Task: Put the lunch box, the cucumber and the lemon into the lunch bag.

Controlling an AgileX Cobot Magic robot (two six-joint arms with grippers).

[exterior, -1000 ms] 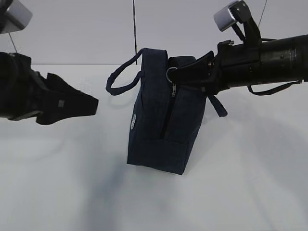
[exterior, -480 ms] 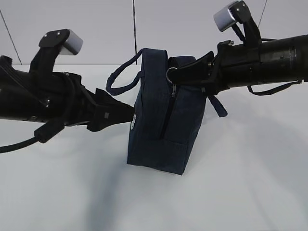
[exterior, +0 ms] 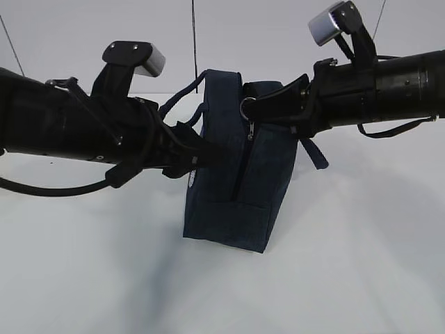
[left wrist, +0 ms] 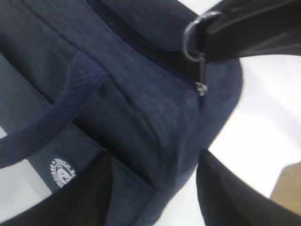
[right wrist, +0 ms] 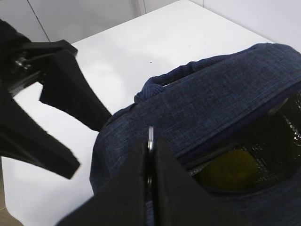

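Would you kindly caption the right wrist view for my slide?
Right gripper pinching the lunch bag zipper ring, lemon visible inside.

In the exterior view the left hand's [exterior: 201, 154] fingertips merge with the dark side of the lunch bag [exterior: 233, 209], so contact cannot be told, and they cover part of its round logo [exterior: 190, 177]. Both arms run off the picture's edges. The left wrist view is blurred; the logo's lettering [left wrist: 62, 172] is unreadable. In the right wrist view only a dim yellow patch of the lemon [right wrist: 228, 169] shows through the opening; the rest of the bag's inside is hidden
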